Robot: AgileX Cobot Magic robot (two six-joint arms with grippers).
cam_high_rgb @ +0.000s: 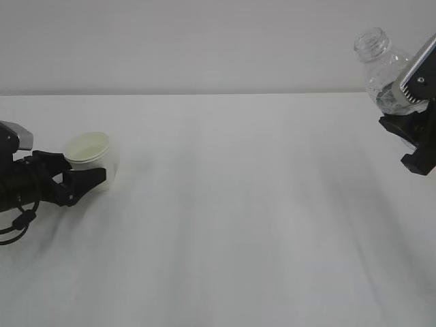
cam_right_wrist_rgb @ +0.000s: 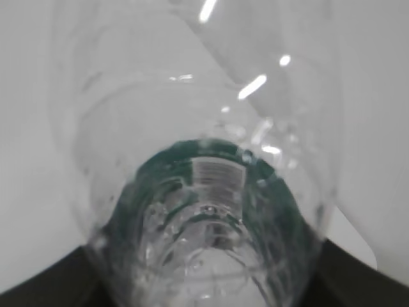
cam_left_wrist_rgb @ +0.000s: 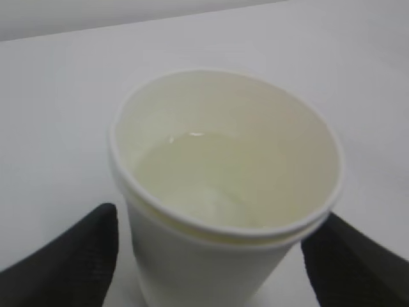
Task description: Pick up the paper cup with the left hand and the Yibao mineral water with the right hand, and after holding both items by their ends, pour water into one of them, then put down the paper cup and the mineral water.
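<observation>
This looks like a bare robot test bench in a lab rather than a home or kitchen; a plain white worktop (cam_high_rgb: pixel 231 218) fills the exterior view and meets an equally plain pale wall (cam_high_rgb: pixel 191 41) behind it; the only furnishing is two black robot arms entering from the left and right edges; one paper cup (cam_high_rgb: pixel 88 155) and one clear bottle (cam_high_rgb: pixel 383 68) are the only props; lighting is flat and even.

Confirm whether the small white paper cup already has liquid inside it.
Yes. In the left wrist view, the small white paper cup holds a shallow pool of pale liquid with a glinting edge at its bottom.
</observation>
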